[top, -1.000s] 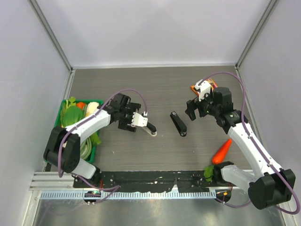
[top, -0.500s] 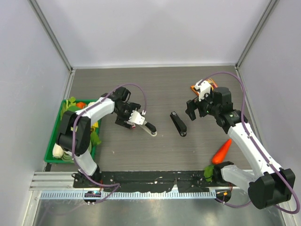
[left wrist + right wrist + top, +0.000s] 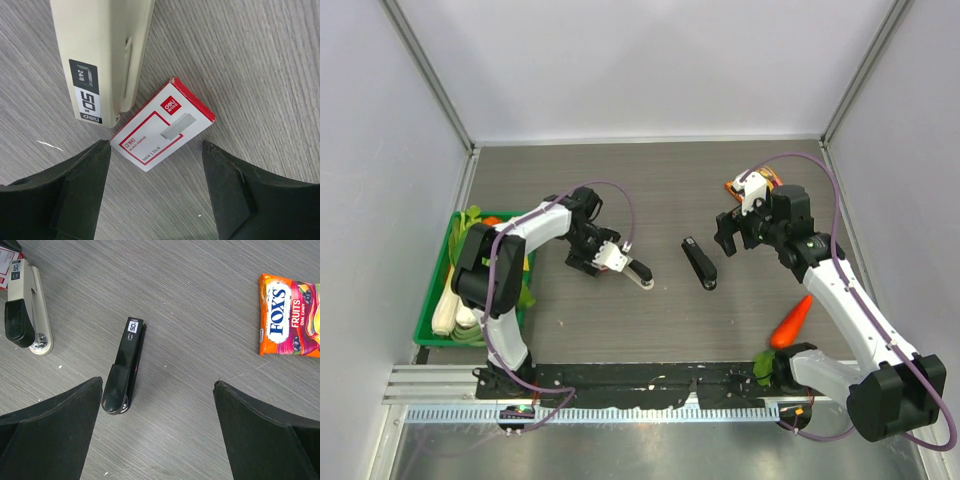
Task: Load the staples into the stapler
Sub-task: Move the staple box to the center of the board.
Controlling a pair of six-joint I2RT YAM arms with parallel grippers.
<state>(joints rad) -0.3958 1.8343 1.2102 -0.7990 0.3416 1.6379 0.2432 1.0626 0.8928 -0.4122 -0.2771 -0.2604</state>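
The staples are a small white box with a red label (image 3: 162, 123), flat on the table, one corner touching the tip of a beige stapler (image 3: 100, 55). My left gripper (image 3: 155, 146) is open just above the box, with the box's near end between the fingertips, not gripped. In the top view the box (image 3: 613, 255) lies beside the left gripper (image 3: 596, 258), with the beige stapler (image 3: 638, 273) to its right. A black stapler (image 3: 699, 263) lies mid-table and also shows in the right wrist view (image 3: 125, 367). My right gripper (image 3: 728, 238) is open and empty above the table, right of the black stapler.
An orange snack packet (image 3: 290, 315) lies at the far right, partly hidden under the right wrist in the top view (image 3: 732, 186). A carrot (image 3: 792, 320) lies near the right arm's base. A green basket (image 3: 442, 302) of vegetables stands at the left edge.
The left arm's elbow has moved right and toward the back, uncovering the front of the basket, while its gripper stayed over the staples box. The box, both staplers and the right arm have not moved.
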